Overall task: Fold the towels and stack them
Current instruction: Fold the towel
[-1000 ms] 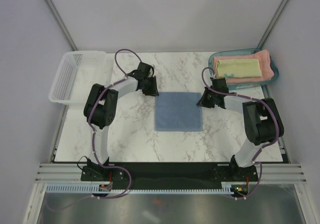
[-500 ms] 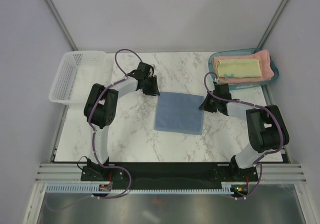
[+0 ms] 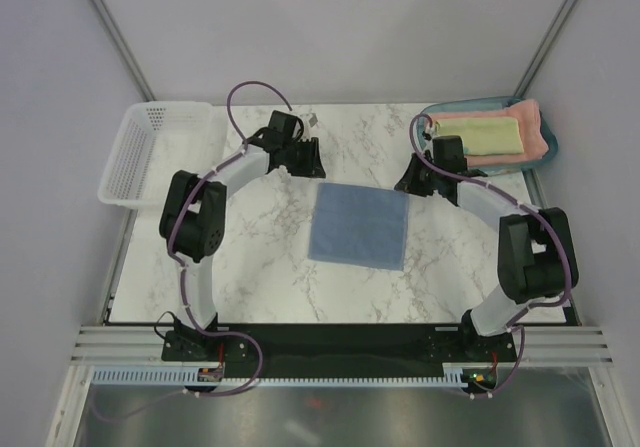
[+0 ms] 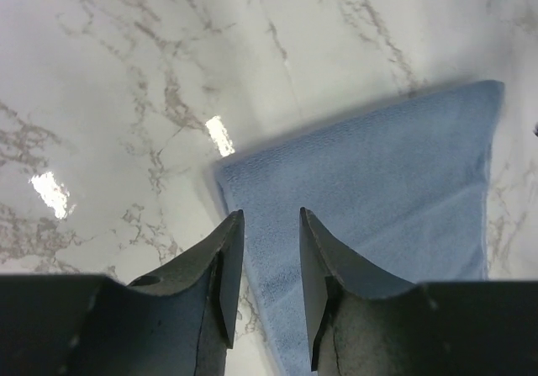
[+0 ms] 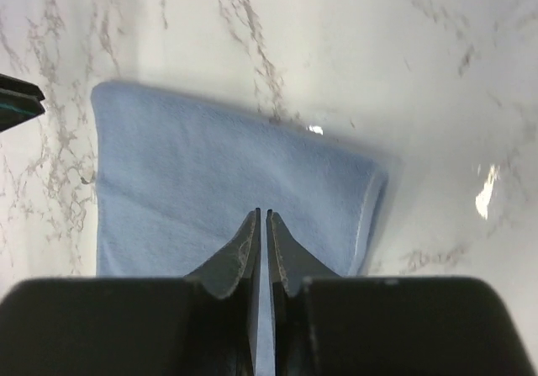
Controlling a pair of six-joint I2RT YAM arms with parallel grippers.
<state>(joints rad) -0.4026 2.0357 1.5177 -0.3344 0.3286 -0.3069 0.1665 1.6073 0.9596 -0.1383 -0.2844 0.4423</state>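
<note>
Blue towel (image 3: 358, 225) lies flat mid-counter, roughly square, no clear long axis. Both pincers sit just past its far edge: L pincer (image 4: 269, 218) over the far-left corner, spread w/ nothing in it; R pincer (image 5: 262, 216) over the far-right corner, pressed nearly together, only a slit, pinching nothing. So the towel runs from both tips back toward the bases, each arm about equally near its corner. Prob. next: grab far corners, fold nearward. Yellow towel (image 3: 480, 135) sits folded on the pink one (image 3: 537, 127), far right.
</note>
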